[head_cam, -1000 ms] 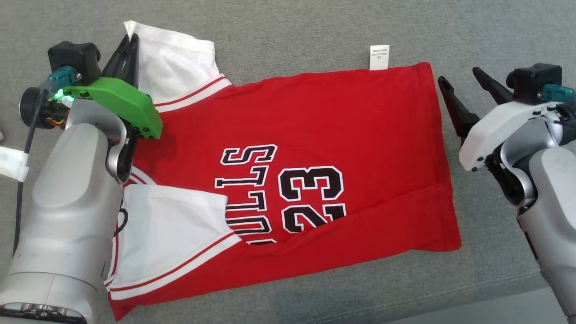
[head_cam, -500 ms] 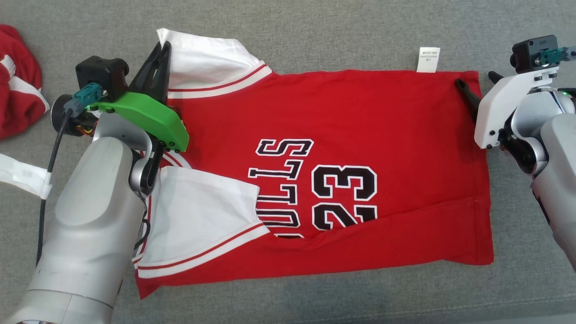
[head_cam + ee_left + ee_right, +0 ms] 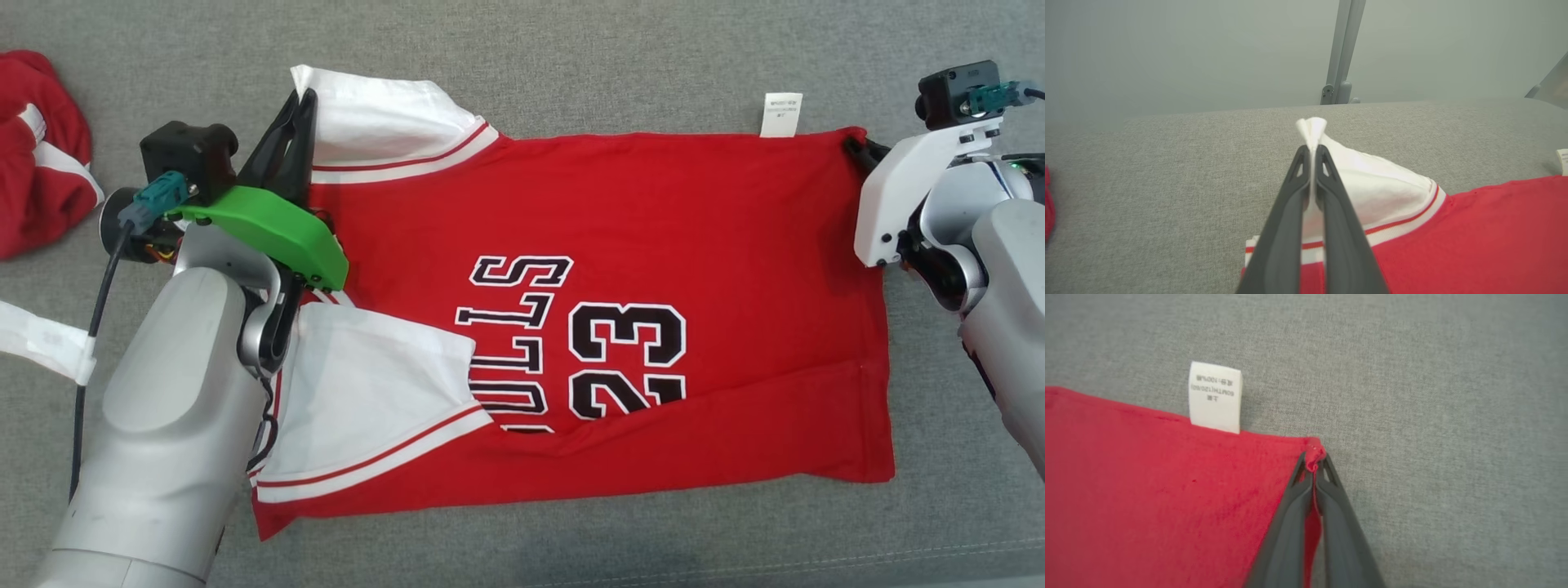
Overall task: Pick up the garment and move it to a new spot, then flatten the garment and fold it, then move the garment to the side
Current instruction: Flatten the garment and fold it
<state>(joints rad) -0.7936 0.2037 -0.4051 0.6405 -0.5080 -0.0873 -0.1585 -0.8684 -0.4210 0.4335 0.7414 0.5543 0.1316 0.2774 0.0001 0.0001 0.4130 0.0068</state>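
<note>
We are looking down on one red basketball jersey (image 3: 620, 229), which is lying spread nearly flat in the middle of a grey, coarsely woven cushion (image 3: 571, 49), with its sleeves at the left and its straight hem at the right. The knit is looking soft and matte, with a few shallow creases running along the near edge. Black, white-edged lettering and the number 23 are sitting sideways on the front. We are counting two white sleeves, each trimmed with red and white ribbed bands: the far sleeve (image 3: 384, 122) is standing up in a rounded puff, and the near sleeve (image 3: 375, 392) is lying folded over the red front, hiding part of the lettering. One small white care label (image 3: 781, 114) is sticking out past the far edge, near the right corner. The left gripper (image 3: 1312, 149) is pinching the far sleeve's tip, its two slim dark fingers pressed together with a tuft of white cloth poking out beyond them. The right gripper (image 3: 1312, 459) is clamping the jersey's far right hem corner, a small red fold bunching between its two closed fingers. One second garment (image 3: 41, 147), red with white, is lying crumpled at the far left, well apart from the jersey.
</note>
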